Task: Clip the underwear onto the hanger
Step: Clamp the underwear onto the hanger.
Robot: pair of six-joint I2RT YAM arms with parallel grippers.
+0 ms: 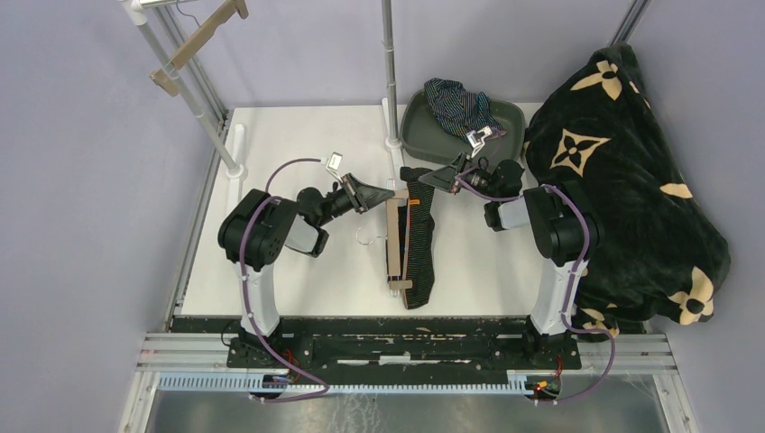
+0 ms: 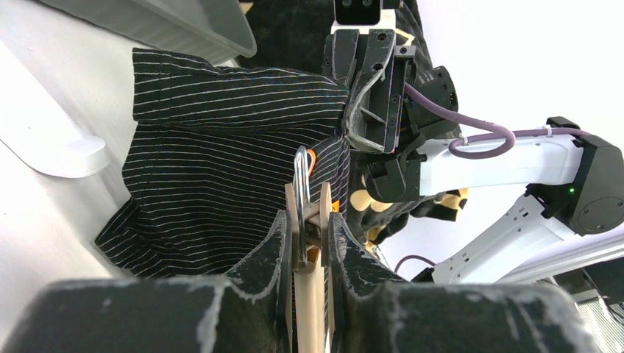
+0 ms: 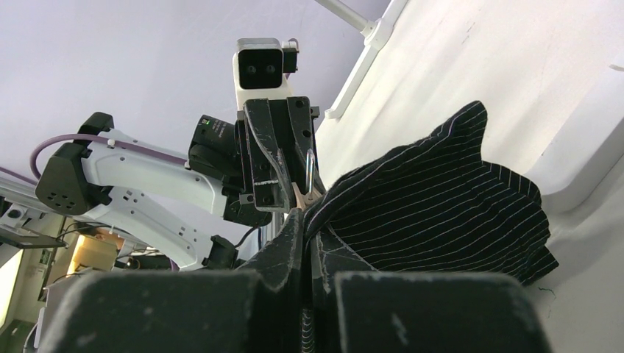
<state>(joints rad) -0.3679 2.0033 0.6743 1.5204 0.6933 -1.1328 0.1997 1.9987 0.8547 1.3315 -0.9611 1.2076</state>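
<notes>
A wooden hanger (image 1: 394,245) is held up over mid-table, and the black pinstriped underwear (image 1: 420,239) is draped along its right side. My left gripper (image 1: 381,195) is shut on the wooden clip (image 2: 310,209) at the hanger's far end, squeezing its two arms; the metal spring loop stands up between them. My right gripper (image 1: 430,178) faces it from the right, shut on the edge of the pinstriped underwear (image 3: 441,213) right at that clip. The navy striped underwear (image 1: 458,102) lies in the grey tray (image 1: 514,117) behind.
A big black blanket (image 1: 622,180) with tan flower motifs is heaped along the right side. A rack pole (image 1: 390,72) stands behind the hanger. A second wooden hanger (image 1: 198,43) hangs on the rack at the back left. The right arm (image 2: 508,158) fills the left wrist view's right side.
</notes>
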